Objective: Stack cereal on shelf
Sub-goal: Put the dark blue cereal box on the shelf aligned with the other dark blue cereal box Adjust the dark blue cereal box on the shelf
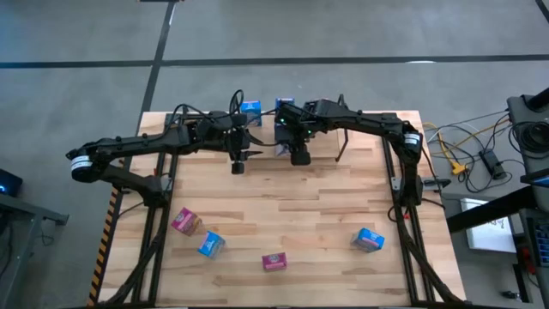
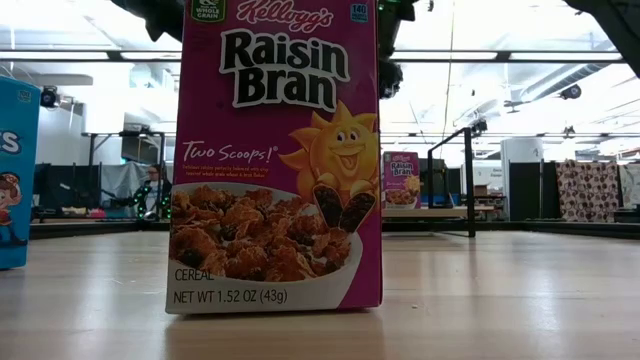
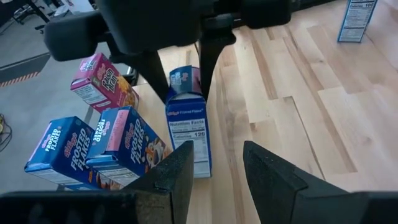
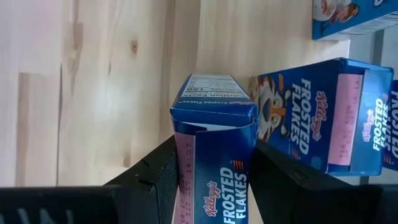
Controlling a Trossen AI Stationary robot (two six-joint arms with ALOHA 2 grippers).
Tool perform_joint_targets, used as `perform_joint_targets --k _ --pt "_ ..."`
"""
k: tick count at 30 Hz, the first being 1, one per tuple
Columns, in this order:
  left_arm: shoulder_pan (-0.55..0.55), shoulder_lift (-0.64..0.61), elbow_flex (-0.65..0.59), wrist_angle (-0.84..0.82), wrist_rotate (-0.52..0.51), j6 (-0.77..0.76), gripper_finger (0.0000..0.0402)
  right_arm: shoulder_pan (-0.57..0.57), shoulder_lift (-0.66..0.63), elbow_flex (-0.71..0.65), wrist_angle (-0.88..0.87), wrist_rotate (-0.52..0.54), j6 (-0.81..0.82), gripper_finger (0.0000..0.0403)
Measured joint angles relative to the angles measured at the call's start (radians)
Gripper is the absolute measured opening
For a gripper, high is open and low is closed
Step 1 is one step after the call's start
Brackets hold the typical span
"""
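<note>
Frosted Flakes box [image 4: 214, 155] pinched between right fingers [image 4: 152, 171], wrist-view only.

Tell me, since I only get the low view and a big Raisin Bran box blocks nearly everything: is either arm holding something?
Observer: Yes. The right gripper is shut on a blue Frosted Flakes box.
Operator: And the other arm?
Observer: The left gripper is open and empty, close to the right one at the far side of the table.
Operator: How many boxes lie loose?
Observer: Four, on the near side: a pink box and a blue box on the left arm's side, a second pink box in the middle, a second blue box on the right arm's side.
</note>
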Motion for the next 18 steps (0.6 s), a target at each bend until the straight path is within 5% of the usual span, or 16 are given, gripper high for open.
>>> perform_joint_targets --k 18 --pt "0.0 0.0 0.0 0.001 0.0 0.0 0.0123 -0.02 0.0 -0.006 0.03 0.007 0.002 0.0157"
